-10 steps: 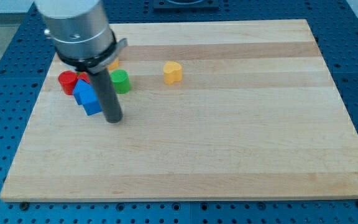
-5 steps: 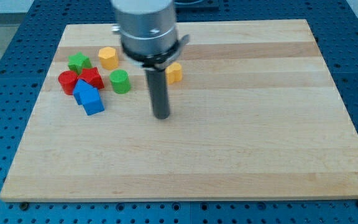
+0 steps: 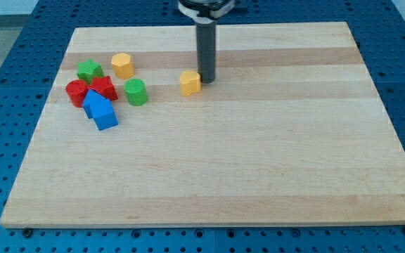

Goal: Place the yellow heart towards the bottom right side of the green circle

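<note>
No pincer visible, my tip [image 3: 207,79] touching yellow heart [image 3: 190,82] right side, green circle [image 3: 136,92] leftward

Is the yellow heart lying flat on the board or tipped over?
Flat: the yellow heart shows its top face, resting on the board, with my tip beside its right edge.

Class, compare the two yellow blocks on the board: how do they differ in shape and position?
The yellow heart is notched; the yellow hexagon is six-sided. The yellow heart lies alone, right of the green circle, with my tip against its right side; the yellow hexagon sits by the cluster, far from my tip. Both are yellow.
</note>
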`<state>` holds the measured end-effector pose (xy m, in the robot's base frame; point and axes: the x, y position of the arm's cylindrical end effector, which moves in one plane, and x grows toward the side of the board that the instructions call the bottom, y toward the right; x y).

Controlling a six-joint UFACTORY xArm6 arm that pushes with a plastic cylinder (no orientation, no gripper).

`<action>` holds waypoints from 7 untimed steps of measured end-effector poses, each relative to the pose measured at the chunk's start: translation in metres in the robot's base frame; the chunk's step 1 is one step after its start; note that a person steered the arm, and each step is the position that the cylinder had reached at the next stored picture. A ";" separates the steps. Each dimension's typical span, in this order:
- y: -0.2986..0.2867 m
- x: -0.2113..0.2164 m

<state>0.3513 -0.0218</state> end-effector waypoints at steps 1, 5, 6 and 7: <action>-0.008 0.008; -0.032 0.043; -0.055 0.043; -0.069 0.044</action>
